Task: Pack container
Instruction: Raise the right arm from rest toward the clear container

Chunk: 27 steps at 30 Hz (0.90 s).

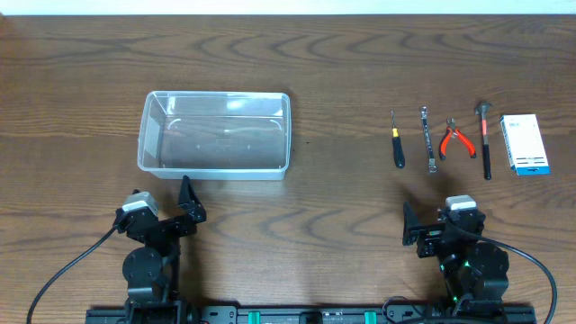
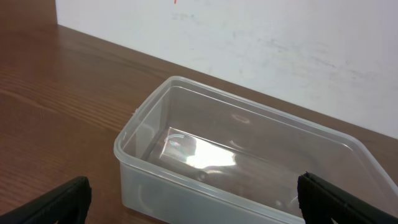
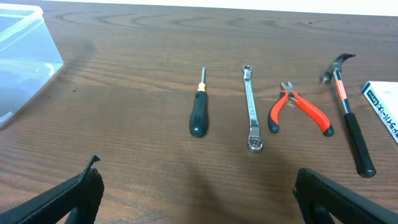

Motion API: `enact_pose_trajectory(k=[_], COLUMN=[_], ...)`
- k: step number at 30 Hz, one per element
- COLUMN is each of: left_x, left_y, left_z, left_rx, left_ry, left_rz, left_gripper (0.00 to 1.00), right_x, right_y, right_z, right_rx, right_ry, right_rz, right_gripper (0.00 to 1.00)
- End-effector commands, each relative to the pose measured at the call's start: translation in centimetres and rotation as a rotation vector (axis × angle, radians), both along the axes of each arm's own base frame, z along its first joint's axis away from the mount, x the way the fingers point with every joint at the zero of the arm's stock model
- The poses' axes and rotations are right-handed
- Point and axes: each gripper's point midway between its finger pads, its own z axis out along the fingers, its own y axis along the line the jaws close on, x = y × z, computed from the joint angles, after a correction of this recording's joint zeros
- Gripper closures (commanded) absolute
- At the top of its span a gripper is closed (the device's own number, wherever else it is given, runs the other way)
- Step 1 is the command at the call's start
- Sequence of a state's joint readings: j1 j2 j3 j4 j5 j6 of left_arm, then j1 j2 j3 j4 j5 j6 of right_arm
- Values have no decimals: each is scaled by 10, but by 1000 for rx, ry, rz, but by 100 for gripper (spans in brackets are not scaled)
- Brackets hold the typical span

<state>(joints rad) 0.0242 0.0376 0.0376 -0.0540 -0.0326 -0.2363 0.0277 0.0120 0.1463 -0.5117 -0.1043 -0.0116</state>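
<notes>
While the left hand (image 2: 198, 208) and right hand (image 3: 199, 199) hang open and empty at the front edge of the bench (image 1: 342, 54), the clear rectangular plastic container (image 1: 216, 171) sits toward the left edge. The slim silver metal wrench (image 3: 250, 106), lying flat, could slip a shallow pinch and knock the red-handled pliers (image 3: 290, 97).

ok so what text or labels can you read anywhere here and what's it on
white box: blue print, too small in the overhead view, blurred and cut off in the right wrist view; unreadable.
container, screwdriver, wrench, pliers, hammer: no markings visible.
Nothing legible anywhere.
</notes>
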Motion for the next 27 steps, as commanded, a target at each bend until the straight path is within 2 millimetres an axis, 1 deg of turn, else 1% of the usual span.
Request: enact_pose_trajectory(k=[1,7,8,10,27], left_x=[0,0,0,0,0], left_y=[0,0,0,0,0], left_z=[-21,-21,-21,-21,-21], left_rx=[-2,-2,-2,-2,-2], left_ry=[52,52,52,52,52], left_rz=[1,1,1,1,1], left_gripper=[2,2,2,2,2], right_x=[0,0,0,0,0], right_y=[4,4,4,4,2], right_z=[-1,-1,-1,-1,-1], right_rx=[-2,-2,-2,-2,-5], right_ry=[-1,-1,-2,-1,-2], right_rz=[19,19,19,19,12], right_gripper=[1,1,2,1,1])
